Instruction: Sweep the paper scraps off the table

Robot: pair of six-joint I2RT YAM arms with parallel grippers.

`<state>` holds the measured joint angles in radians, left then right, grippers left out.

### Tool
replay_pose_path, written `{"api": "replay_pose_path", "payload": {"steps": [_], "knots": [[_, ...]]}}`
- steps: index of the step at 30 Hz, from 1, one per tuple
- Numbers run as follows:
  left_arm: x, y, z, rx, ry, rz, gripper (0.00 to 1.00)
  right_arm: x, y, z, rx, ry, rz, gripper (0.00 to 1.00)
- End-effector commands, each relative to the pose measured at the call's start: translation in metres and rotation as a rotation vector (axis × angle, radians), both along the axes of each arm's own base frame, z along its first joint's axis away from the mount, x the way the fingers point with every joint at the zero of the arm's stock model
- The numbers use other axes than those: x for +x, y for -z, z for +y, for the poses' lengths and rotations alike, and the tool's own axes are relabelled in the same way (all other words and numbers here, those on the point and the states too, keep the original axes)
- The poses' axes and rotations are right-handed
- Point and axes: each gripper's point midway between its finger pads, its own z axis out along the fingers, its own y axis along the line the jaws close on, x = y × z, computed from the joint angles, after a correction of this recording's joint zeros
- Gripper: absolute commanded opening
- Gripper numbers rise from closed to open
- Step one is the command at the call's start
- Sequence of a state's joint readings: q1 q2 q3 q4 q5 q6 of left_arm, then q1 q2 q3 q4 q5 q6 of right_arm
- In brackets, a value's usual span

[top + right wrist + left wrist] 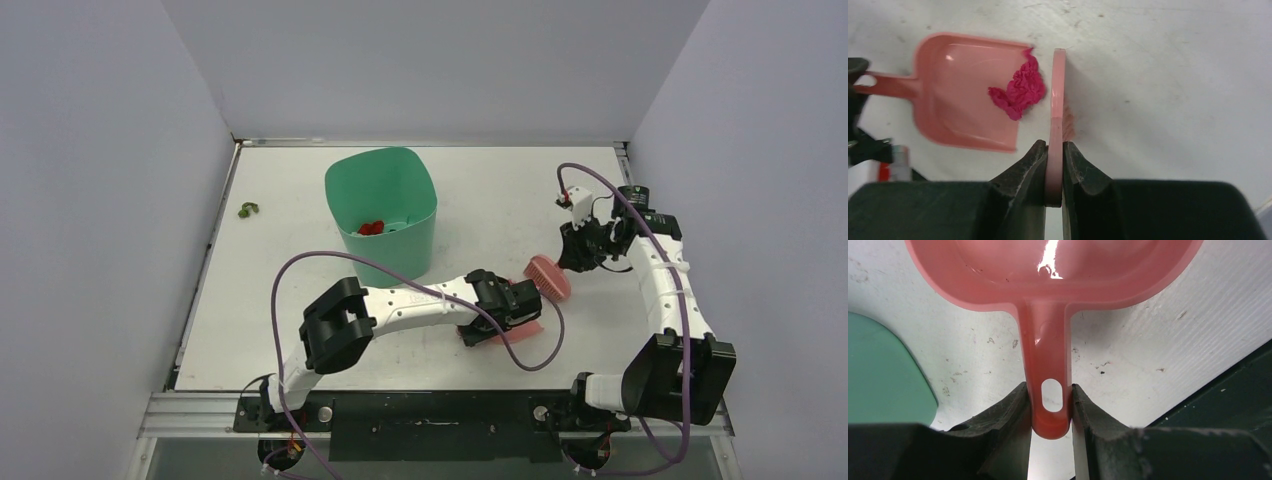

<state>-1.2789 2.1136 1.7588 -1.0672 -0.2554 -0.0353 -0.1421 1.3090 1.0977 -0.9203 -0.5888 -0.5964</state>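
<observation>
The left gripper (1049, 391) is pinching the slim handle of a pink plastic dustpan (948, 120), its two dark fingers pressing on either side of the hanging hole at the handle's end. The right gripper (1054, 147) is clamping the handle of a pink plastic brush (1058, 95), jaws pressed tight against it, so that from the wrist the brush is showing edge-on, with its bristles facing the right side of that view. The brush is standing just beside the open lip of the dustpan, near the middle of the white flat tabletop (240, 300) and a little towards its right. A crumpled magenta-red paper scrap (1020, 91) is lying inside the pan at that lip, its edge just beside the brush; whether the two are touching cannot be told. Whether the pan is resting on the surface or hanging just above it cannot be told either. A tall mint-green plastic bin (400, 250) is standing upright on the far side of the tabletop, left of the two tools, and red paper scraps (372, 228) are sitting at its bottom. An olive-green paper scrap (247, 209) is lying alone on the tabletop at the far left, close to the wall and well apart from the bin and both grippers.
</observation>
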Motion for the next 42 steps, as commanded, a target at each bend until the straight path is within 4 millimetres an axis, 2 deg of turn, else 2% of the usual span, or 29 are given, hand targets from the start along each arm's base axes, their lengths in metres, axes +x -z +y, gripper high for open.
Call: {"api": "replay_pose_path", "payload": {"steps": [1,5,8,13,16,20,22,27,31,34,36,38,42], "knots": [[0.015,-0.018,-0.026,-0.097,-0.013,-0.065,0.0,-0.045,-0.023,0.039,0.201,-0.15,0.132,0.05],[0.023,-0.027,-0.032,-0.147,-0.032,-0.115,0.0,-0.049,-0.043,0.035,0.217,-0.162,0.123,0.05],[0.025,-0.033,-0.034,-0.183,-0.046,-0.138,0.0,-0.04,-0.053,0.011,0.166,-0.089,0.094,0.05],[0.029,-0.04,-0.042,-0.282,-0.064,-0.179,0.0,-0.028,-0.081,-0.028,0.091,0.0,0.039,0.05],[0.031,-0.043,-0.046,-0.329,-0.077,-0.194,0.0,-0.023,-0.095,-0.036,0.046,0.02,-0.01,0.05],[0.034,-0.051,-0.046,-0.342,-0.101,-0.214,0.0,-0.012,-0.105,-0.048,0.043,0.084,-0.049,0.05],[0.034,-0.06,-0.043,-0.352,-0.116,-0.221,0.0,-0.004,-0.102,-0.059,0.041,0.146,-0.067,0.05],[0.031,-0.097,-0.03,-0.38,-0.115,-0.229,0.0,0.013,-0.089,-0.093,0.036,0.289,-0.123,0.05],[0.031,-0.13,-0.018,-0.395,-0.128,-0.251,0.0,0.017,-0.07,-0.114,0.051,0.346,-0.095,0.05],[0.03,-0.153,-0.01,-0.429,-0.146,-0.258,0.0,0.013,-0.057,-0.11,0.109,0.341,-0.066,0.05],[0.028,-0.171,-0.003,-0.464,-0.162,-0.253,0.0,0.009,-0.05,-0.099,0.171,0.324,-0.056,0.05],[0.027,-0.189,0.004,-0.508,-0.192,-0.25,0.0,0.007,-0.045,-0.092,0.207,0.322,-0.055,0.05],[0.028,-0.233,0.023,-0.644,-0.259,-0.215,0.0,0.006,-0.041,-0.089,0.212,0.324,-0.066,0.05]]}}
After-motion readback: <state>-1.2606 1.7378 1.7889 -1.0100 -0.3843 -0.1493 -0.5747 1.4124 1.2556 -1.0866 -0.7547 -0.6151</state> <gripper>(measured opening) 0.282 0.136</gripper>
